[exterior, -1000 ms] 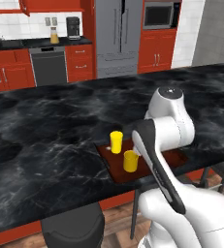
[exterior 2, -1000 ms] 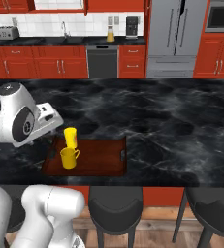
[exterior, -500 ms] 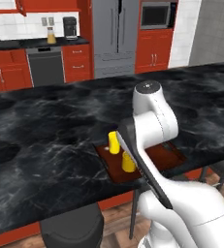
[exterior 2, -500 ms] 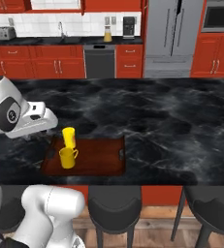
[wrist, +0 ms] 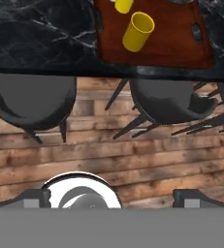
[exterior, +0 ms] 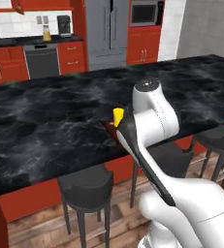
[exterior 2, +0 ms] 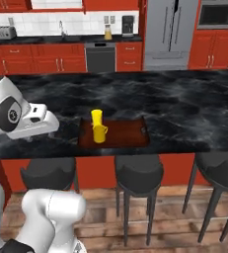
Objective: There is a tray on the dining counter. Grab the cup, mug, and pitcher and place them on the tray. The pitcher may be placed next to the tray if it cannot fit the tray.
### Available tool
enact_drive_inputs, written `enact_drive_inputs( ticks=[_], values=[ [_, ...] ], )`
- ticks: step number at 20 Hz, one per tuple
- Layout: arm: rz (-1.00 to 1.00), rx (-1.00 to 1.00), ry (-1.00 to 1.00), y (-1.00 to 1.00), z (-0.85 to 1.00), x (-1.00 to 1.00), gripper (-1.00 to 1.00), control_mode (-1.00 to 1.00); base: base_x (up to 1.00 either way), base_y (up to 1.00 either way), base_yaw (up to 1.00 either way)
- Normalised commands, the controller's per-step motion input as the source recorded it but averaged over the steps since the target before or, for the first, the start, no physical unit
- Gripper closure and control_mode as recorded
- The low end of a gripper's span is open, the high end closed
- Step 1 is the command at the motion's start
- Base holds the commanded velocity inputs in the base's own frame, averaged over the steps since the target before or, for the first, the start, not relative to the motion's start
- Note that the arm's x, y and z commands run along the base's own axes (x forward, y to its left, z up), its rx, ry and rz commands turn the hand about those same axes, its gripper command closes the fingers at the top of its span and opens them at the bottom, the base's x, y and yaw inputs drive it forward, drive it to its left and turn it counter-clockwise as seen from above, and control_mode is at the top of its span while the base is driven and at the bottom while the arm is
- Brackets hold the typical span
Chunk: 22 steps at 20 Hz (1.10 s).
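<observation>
I see the flat wooden tray (exterior 2: pixel 125 133) on the veined black surface (exterior 2: pixel 184 104), yellow cup (exterior 2: pixel 96 117) and handled mug (exterior 2: pixel 100 133) upright on it, gripper (wrist: pixel 111 196) fingers spread wide, tray half hidden by my arm in the left base view.

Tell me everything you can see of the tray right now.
The tray is a flat, rectangular, dark reddish-brown board that looks wooden, with a low rim and a handle cut-out at its short end. It lies flat on the black dining counter, near the edge above the stools. The yellow cup and mug stand upright on its left end; the rest is bare.
</observation>
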Motion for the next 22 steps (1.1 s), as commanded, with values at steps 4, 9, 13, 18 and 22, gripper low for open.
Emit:
enact_drive_inputs(
  ticks=[4, 9, 13, 18, 22],
  values=[
    [0.0, 0.0, 0.0, 0.0, 0.0, 0.0, -1.0, 1.0, -0.5, 1.0, 0.0],
    [0.0, 0.0, 0.0, 0.0, 0.0, 0.0, -1.0, 1.0, -0.17, 1.0, 0.0],
    [0.0, 0.0, 0.0, 0.0, 0.0, 0.0, -1.0, 1.0, -0.04, 1.0, 0.0],
    [0.0, 0.0, 0.0, 0.0, 0.0, 0.0, -1.0, 1.0, 0.0, 1.0, 0.0],
    [0.0, 0.0, 0.0, 0.0, 0.0, 0.0, -1.0, 1.0, 0.0, 1.0, 0.0]
  ],
)
